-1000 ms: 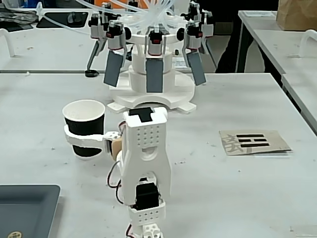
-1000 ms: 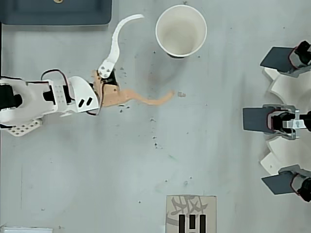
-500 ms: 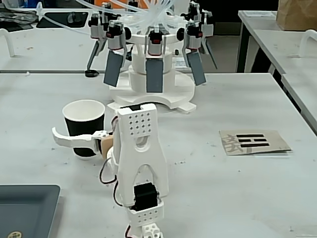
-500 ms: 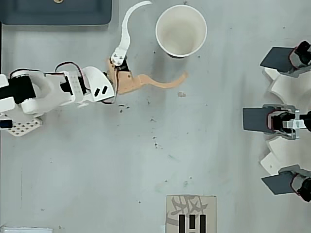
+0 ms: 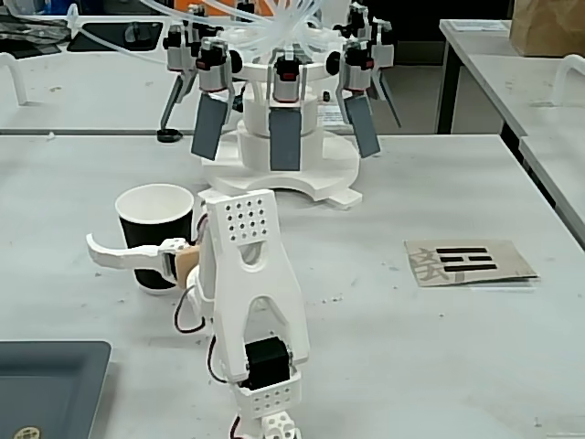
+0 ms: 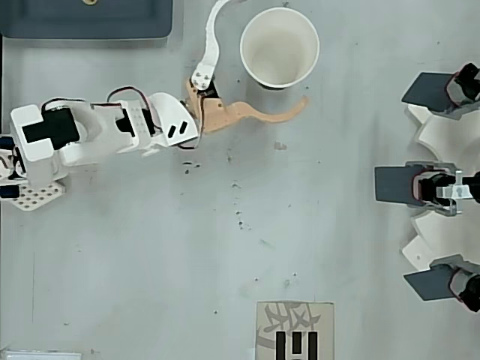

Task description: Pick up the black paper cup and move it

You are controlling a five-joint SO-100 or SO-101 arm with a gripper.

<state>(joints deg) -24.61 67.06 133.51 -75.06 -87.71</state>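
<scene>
The black paper cup (image 5: 154,240) stands upright on the white table, its white inside (image 6: 280,46) facing up in the overhead view. My gripper (image 6: 264,52) is open wide around it. The white finger (image 6: 210,41) curves past the cup's near left side in the fixed view, where its tip (image 5: 91,241) shows. The tan finger (image 6: 255,112) runs along the cup's other side with a small gap. In the fixed view my gripper (image 5: 146,236) is partly hidden by the arm (image 5: 247,274), and of the tan finger only the base (image 5: 186,263) shows.
A white machine with dark grey paddles (image 5: 283,137) stands just beyond the cup, along the right edge of the overhead view (image 6: 442,187). A dark grey tray (image 5: 46,384) (image 6: 90,19) lies near the arm's base. A card with black marks (image 5: 471,262) (image 6: 295,330) lies farther off.
</scene>
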